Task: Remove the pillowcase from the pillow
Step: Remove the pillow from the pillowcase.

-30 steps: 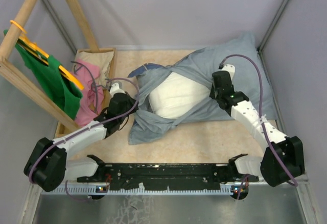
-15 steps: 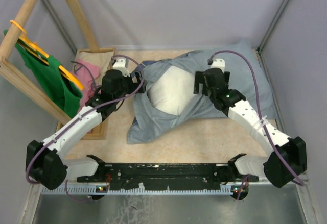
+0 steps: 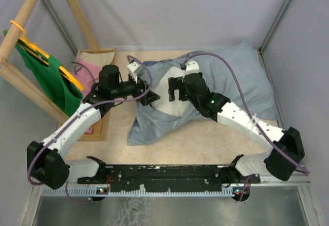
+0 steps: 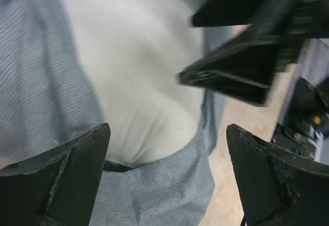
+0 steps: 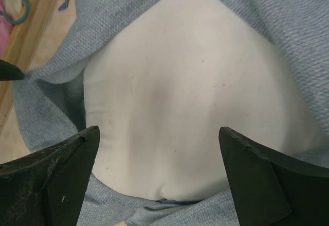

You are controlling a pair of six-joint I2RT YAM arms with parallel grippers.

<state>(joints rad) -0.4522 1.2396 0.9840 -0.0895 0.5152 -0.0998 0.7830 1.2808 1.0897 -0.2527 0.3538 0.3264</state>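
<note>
**Blue-grey pillowcase (image 3: 241,76) gaping, white pillow (image 5: 180,97) showing**

The pillowcase sprawls over the upper right of the tan table (image 3: 205,138), its paler inside facing up and its mouth spread toward the centre of the frame. The pillow shows bare through that opening, and the rest of it is tucked inside the fabric. Both arms lean in over the white patch. The left gripper (image 4: 167,133) hangs there with its jaws spread wide, holding nothing. The right gripper (image 5: 158,133) is the same, wide and empty.
</note>
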